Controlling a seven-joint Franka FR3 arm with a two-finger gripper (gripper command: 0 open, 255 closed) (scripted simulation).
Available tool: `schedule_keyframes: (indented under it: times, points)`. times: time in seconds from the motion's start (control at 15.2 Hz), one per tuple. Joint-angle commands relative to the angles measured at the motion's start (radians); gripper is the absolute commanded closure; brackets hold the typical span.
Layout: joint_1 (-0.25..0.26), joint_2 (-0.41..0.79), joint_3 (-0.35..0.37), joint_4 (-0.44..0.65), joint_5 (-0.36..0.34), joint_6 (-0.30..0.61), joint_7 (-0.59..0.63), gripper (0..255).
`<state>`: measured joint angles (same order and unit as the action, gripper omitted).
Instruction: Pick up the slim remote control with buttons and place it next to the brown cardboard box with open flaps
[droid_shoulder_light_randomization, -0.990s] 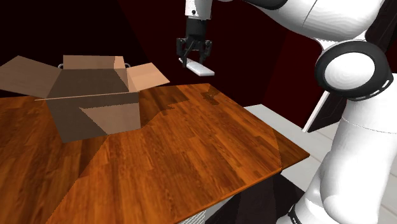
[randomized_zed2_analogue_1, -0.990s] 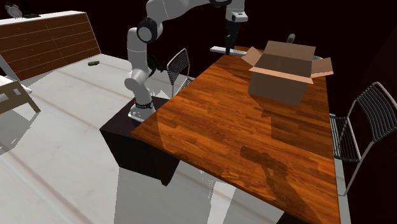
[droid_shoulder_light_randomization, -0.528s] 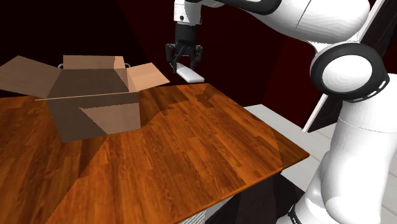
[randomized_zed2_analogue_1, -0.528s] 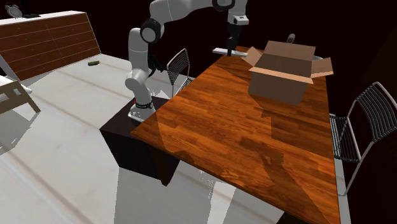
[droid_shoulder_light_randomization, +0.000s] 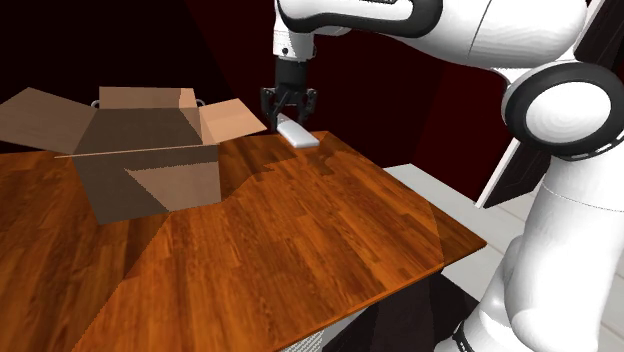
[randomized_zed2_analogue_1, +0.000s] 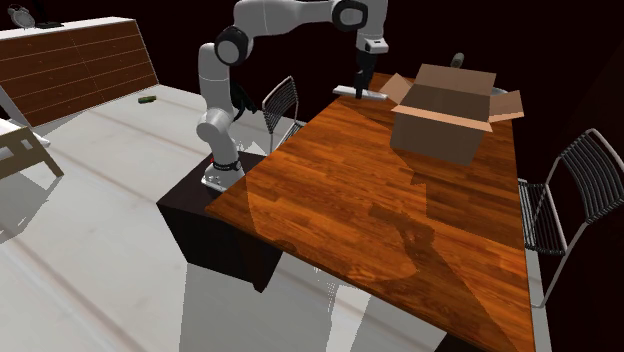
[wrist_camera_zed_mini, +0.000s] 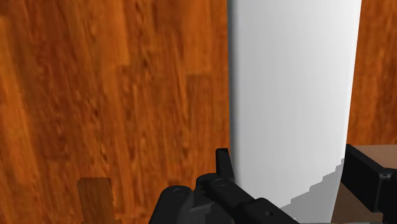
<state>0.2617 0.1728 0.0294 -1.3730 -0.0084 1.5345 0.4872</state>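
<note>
- White remote (droid_shoulder_light_randomization: 298, 133) sat clamped in the pincer (droid_shoulder_light_randomization: 288, 113), close to the surface (droid_shoulder_light_randomization: 320, 230).
- With the box (droid_shoulder_light_randomization: 150, 165) at its nine o'clock, lowering it flat before release seemed wise.

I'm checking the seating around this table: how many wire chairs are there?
2. One wire chair is beside the arm's stand; the other is at the second exterior view's right. More may be hidden.

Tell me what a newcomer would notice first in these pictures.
The big white arm arches in from the shoulder view's right, its tool clasping a plain white remote low over the far edge of the table. Just to the shoulder view's left of it, the brown box stands with its flaps open.
</note>
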Motion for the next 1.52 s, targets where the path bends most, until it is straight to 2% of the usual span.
schedule_keyframes:
  times: [0.0, 1.45]
  points:
    - [0.000, -0.006, 0.000, -0.038, 0.000, 0.033, 0.001, 255]
    - [-0.001, -0.027, 0.000, -0.364, 0.000, 0.337, 0.002, 255]
